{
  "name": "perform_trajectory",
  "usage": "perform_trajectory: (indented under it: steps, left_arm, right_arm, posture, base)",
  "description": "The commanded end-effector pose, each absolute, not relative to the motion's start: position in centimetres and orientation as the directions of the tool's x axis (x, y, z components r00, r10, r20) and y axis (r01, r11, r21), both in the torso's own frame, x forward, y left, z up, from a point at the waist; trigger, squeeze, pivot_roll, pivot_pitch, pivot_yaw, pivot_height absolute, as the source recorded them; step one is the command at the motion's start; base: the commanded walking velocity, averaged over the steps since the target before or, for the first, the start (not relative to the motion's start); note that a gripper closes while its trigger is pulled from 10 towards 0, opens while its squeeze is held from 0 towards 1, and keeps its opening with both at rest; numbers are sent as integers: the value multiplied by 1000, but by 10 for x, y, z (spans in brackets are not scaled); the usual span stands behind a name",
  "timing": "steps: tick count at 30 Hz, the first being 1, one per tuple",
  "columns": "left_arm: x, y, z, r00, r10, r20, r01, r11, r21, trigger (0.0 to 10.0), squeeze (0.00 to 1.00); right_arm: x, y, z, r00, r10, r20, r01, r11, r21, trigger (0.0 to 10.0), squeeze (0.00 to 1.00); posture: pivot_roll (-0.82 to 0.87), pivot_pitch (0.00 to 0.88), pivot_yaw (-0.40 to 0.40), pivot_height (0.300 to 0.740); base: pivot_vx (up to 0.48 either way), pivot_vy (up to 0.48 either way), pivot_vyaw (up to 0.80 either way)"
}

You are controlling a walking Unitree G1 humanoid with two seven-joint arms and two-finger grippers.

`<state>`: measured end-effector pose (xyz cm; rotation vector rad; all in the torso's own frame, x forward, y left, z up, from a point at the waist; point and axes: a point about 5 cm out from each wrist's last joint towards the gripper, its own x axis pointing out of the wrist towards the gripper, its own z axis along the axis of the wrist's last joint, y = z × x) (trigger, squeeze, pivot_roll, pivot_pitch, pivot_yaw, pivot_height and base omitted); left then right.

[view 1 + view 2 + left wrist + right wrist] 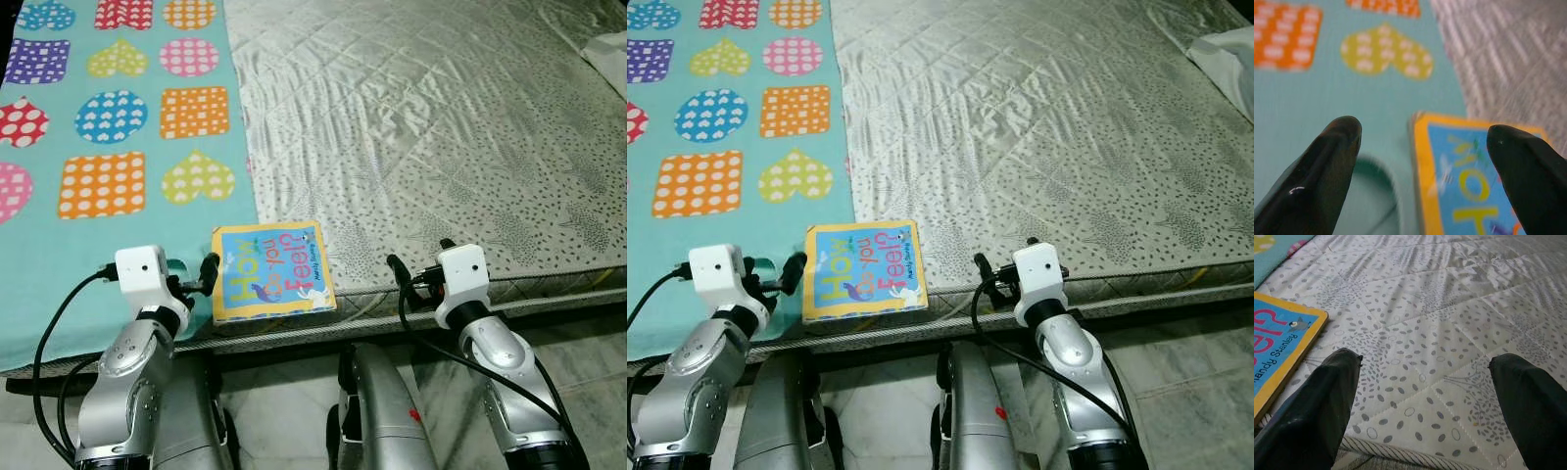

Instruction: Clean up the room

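Note:
A board book (272,271) with a yellow border, a blue cover and the title "How do you feel?" lies flat at the near edge of the bed. It straddles the line between the teal sheet and the quilted mattress. My left gripper (196,274) hovers open just left of the book. In the left wrist view one of its fingers (1337,152) is over the teal sheet and the other over the book (1469,181). My right gripper (419,257) stands open to the book's right, over bare mattress, with nothing between its fingers (1327,396).
A teal sheet (118,225) printed with dotted hearts and squares covers the bed's left part. The cream quilted mattress (441,147) stretches right and far. A white cloth (609,54) lies at the far right corner. Tiled floor (588,328) runs below the bed edge.

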<state>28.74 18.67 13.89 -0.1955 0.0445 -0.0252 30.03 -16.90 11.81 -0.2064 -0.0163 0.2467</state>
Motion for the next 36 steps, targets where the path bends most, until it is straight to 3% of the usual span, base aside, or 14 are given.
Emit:
perform_trajectory:
  steps: [1,13,21,32,36]
  left_arm:
    - [287,180,143,998,-52,-30,45,976,-214,10000,0]
    - [305,172,147,996,-82,-21,72,956,-285,10000,0]
    - [332,182,120,986,-121,-117,72,932,-356,10000,0]
    - [338,153,82,907,-299,-298,171,906,-387,10000,0]
    - [336,153,79,907,-283,-311,155,913,-379,10000,0]
  right_arm:
    - [297,-174,113,972,234,-32,-235,948,-213,10000,0]
    - [298,-175,115,972,233,-24,-232,947,-223,10000,0]
    - [299,-176,118,973,229,-11,-225,945,-237,10000,0]
    - [295,-183,120,978,209,-7,-204,946,-252,10000,0]
    - [295,-183,120,978,208,-5,-203,946,-254,10000,0]
  posture:
    - [-127,284,-97,566]
    - [-142,274,-96,566]
    - [-170,266,-106,566]
    - [-200,270,-94,566]
    - [-200,270,-93,566]
  base:
    - [0,0,0]
    - [0,0,0]
    - [0,0,0]
    - [0,0,0]
    - [0,0,0]
